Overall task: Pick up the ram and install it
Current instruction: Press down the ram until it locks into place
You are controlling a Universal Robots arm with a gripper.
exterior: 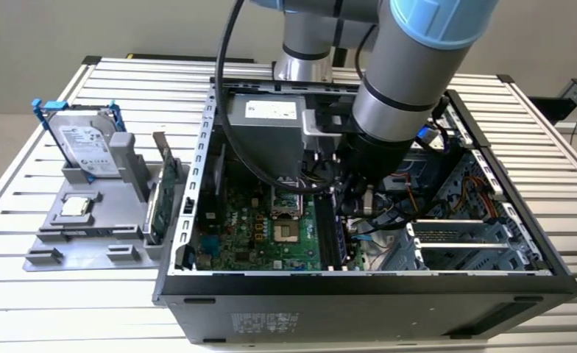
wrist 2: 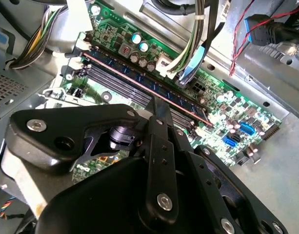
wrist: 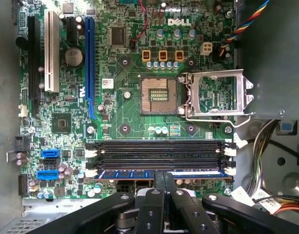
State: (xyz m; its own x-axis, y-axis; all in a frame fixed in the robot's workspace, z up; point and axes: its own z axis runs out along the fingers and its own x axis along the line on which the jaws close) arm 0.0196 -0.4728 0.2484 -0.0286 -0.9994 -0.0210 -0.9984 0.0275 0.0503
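Note:
The ram (wrist: 139, 174) is a long dark stick with blue chips, lying in the outermost of the memory slots on the green motherboard (wrist: 120, 117). In the second wrist view the ram (wrist 2: 125, 75) runs diagonally along its slot. My gripper (wrist: 165, 176) is shut, its two black fingers (wrist: 158, 195) pressed together with their tips on the ram's upper edge near its middle. The second wrist view has the gripper (wrist 2: 156, 103) over the stick. In the exterior view the gripper (exterior: 352, 212) is deep inside the open computer case (exterior: 367, 283).
The other memory slots (wrist: 159, 148) lie beside the ram. An open processor socket (wrist: 159, 95) with its raised metal frame (wrist: 215, 95) is close by. Cable bundles (wrist 2: 190, 44) hang near the slots. Outside the case, a grey holder (exterior: 92, 235) carries a hard drive (exterior: 80, 140) and a green card (exterior: 165, 193).

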